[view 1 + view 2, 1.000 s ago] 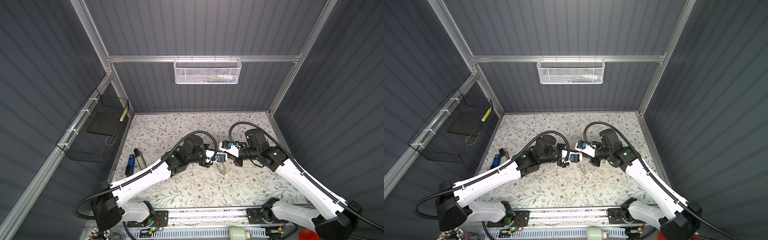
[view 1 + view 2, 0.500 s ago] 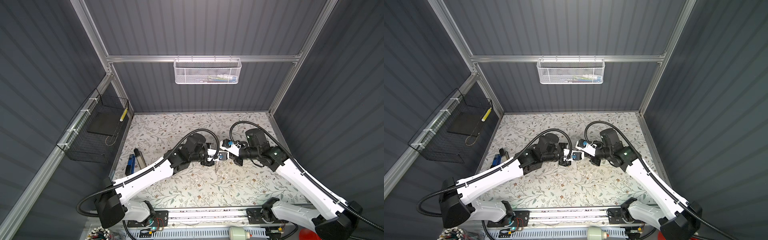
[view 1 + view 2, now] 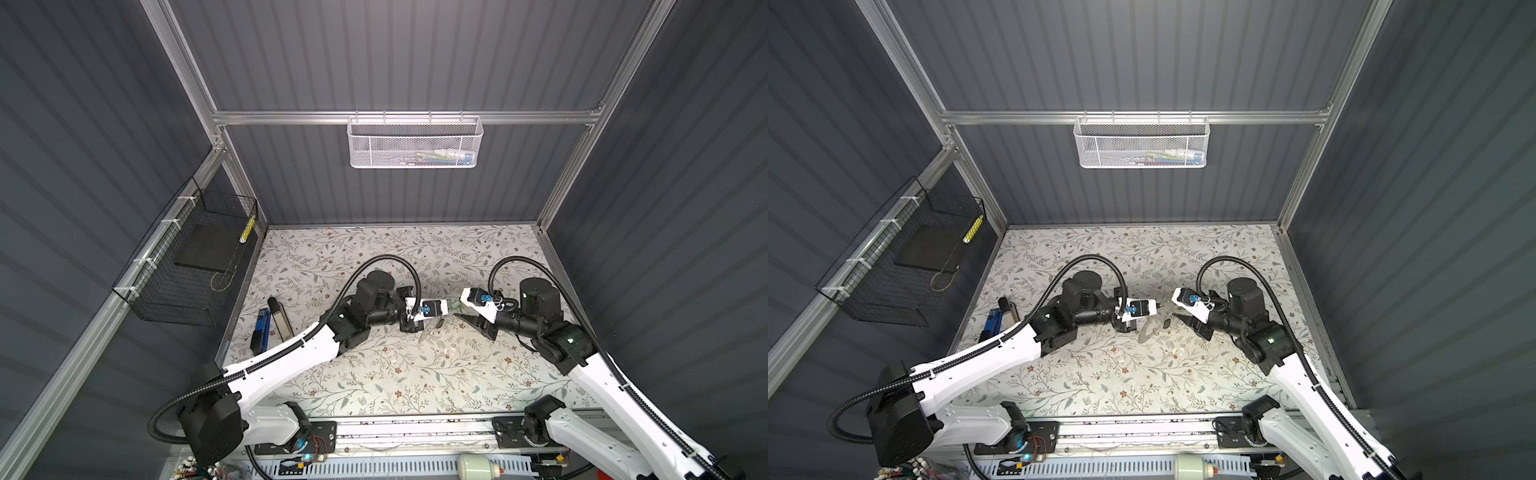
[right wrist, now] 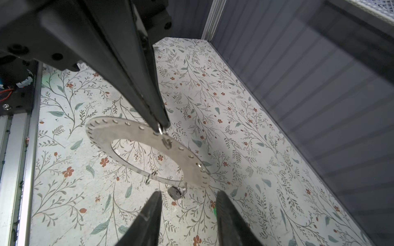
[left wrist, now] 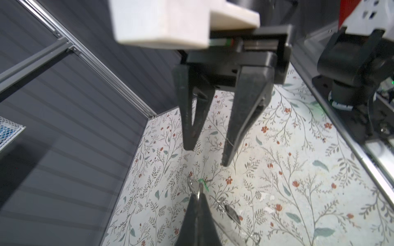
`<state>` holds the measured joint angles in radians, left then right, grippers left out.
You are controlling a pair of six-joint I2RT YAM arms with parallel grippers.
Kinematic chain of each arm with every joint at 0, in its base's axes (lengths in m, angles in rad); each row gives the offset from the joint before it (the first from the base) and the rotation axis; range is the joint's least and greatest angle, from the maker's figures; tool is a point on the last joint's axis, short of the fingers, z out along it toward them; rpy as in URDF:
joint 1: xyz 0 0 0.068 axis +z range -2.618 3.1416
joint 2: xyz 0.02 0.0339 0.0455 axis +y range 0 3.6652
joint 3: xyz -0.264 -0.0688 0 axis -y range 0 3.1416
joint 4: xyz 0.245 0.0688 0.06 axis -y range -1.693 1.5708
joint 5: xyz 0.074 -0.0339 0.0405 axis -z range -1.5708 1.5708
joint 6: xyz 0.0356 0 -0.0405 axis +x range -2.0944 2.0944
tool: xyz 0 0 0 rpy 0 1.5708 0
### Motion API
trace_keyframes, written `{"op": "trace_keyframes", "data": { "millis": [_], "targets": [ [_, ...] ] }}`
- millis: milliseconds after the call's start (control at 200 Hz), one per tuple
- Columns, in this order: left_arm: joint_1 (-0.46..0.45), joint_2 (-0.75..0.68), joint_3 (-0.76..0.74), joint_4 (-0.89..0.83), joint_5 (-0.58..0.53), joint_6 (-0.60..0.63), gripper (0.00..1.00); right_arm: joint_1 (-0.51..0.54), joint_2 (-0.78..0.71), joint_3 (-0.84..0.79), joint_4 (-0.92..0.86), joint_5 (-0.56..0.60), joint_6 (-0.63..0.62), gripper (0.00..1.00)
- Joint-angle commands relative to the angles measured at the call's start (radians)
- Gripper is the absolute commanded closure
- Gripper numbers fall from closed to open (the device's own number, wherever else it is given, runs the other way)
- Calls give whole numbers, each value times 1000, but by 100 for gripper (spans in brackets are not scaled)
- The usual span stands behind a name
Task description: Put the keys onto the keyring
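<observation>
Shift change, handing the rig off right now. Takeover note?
Left gripper: shut on a wire loop of the keyring, holding it tilted.
Right gripper: open, empty, facing the ring's lower edge.
Black-headed key: hangs from a rim loop and looks attached.
Green tag: glimpsed beside the gripped loop; attachment unclear.
Left to do: check the tag and fit it if it is loose.

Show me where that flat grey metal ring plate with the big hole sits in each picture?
A top view: flat grey metal ring plate mid-table, between the arms' ends.
A top view: same spot, picture centre.
Left wrist view: faint, nearly edge-on, beside the shut left tool.
Right wrist view: mid-picture, tilted, hole plain.
Shared landmark: floral table cover beneath it.
</observation>
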<state>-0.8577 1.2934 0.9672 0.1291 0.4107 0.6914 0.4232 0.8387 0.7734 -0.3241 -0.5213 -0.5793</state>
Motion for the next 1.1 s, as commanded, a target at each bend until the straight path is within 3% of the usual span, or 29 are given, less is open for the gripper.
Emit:
{"op": "trace_keyframes", "data": {
  "millis": [0, 100, 1096],
  "targets": [
    [53, -32, -24, 218, 151, -178, 100, -5, -13, -3, 75, -72, 57, 57],
    [75, -27, -45, 298, 191, -251, 100, -5, -13, 1, 97, -87, 78, 59],
    [77, 3, 0, 309, 300, -278, 100, -4, 64, 70, 305, -297, 182, 84]
  ]
}}
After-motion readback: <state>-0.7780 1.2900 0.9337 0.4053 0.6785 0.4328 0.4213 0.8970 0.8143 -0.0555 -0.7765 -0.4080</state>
